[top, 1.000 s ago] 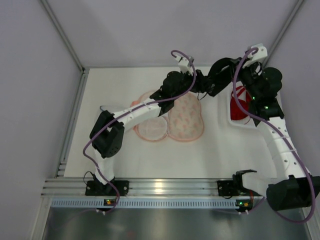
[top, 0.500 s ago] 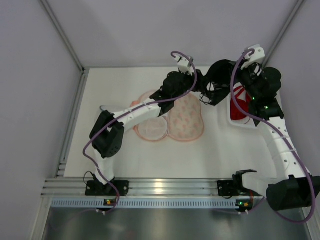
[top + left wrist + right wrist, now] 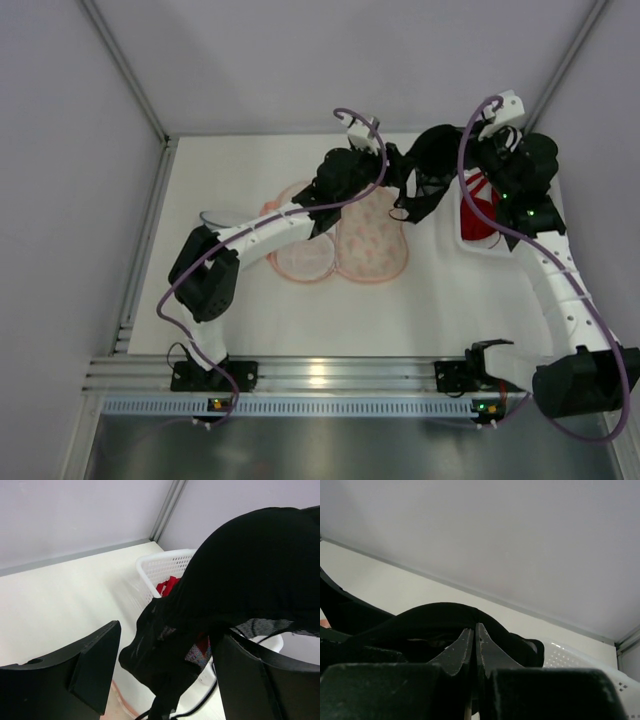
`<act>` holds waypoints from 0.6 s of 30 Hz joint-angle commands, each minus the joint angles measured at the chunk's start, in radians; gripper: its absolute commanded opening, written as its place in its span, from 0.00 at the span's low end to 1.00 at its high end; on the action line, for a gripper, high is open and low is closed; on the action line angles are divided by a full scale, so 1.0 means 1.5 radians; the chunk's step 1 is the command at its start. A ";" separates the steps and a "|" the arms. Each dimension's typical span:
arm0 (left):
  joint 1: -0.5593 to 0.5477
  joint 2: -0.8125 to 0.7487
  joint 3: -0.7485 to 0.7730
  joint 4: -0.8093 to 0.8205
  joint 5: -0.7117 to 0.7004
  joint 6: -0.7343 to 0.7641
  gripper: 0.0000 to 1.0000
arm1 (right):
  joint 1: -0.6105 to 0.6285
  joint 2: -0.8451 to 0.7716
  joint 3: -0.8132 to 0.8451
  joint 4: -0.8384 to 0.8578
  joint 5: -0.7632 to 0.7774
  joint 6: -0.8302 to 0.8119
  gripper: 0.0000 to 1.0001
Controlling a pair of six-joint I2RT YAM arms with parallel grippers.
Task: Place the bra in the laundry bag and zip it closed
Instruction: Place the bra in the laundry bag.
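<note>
Hanging: one black bra (image 3: pixel 430 160), right pincer (image 3: pixel 475 628) clamped on it; left pincer (image 3: pixel 167 647) apart; one laundry bag (image 3: pixel 375 250).

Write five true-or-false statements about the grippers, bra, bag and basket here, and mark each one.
1. The right gripper is shut on the black bra. True.
2. The left gripper is clamped shut. False: its fingers stand wide apart.
3. The bra lies inside the laundry bag. False: it hangs in the air from the right gripper.
4. The white basket holds something red. True.
5. The laundry bag lies on the table. True.
</note>
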 commanded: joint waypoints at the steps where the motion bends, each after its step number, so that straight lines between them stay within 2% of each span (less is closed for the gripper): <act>1: 0.001 -0.048 -0.006 0.061 0.031 0.013 0.77 | 0.011 0.007 0.028 0.005 0.000 -0.012 0.00; 8: 0.001 -0.057 -0.030 0.100 0.070 0.012 0.82 | 0.017 0.018 0.031 0.005 0.020 -0.011 0.00; 15: 0.001 -0.058 -0.037 0.108 0.062 0.021 0.82 | 0.018 0.017 0.033 0.004 0.022 -0.014 0.00; 18: 0.000 -0.071 -0.050 0.121 0.104 0.024 0.83 | 0.018 0.022 0.034 0.002 0.029 -0.016 0.00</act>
